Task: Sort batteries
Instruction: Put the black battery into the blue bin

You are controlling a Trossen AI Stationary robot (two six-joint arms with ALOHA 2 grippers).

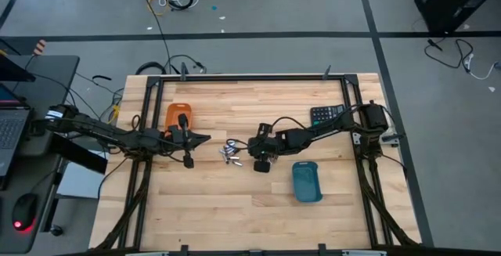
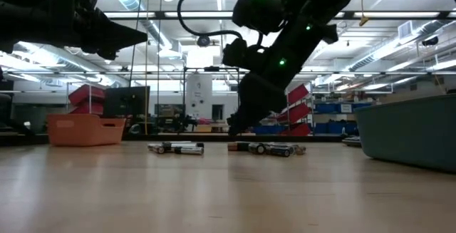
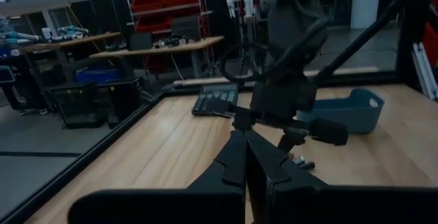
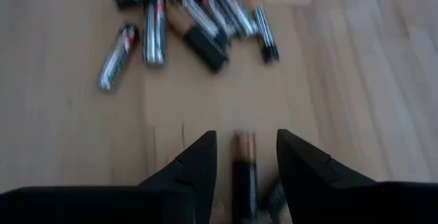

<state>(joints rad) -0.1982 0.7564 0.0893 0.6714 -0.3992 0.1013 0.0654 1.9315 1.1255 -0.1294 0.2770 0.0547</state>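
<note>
Several small cylindrical batteries point(image 1: 229, 153), silvery and dark, lie loose in a heap on the wooden table, mid-table; they also show in the right wrist view point(image 4: 198, 18) and the low view point(image 2: 267, 148). My right gripper point(image 1: 244, 148) is low over the table just right of the heap. It is open point(image 4: 246, 142), and one copper-topped dark battery point(image 4: 244, 176) lies lengthwise between its fingers with a gap on each side. My left gripper point(image 1: 205, 138) hovers left of the heap, shut and empty point(image 3: 246, 157).
An orange tray point(image 1: 178, 115) sits at the table's left, behind the left gripper. A blue tray point(image 1: 306, 181) stands near the right arm, toward the near edge. A black calculator point(image 1: 325, 115) lies at the far right. Bare wood stretches along the near side.
</note>
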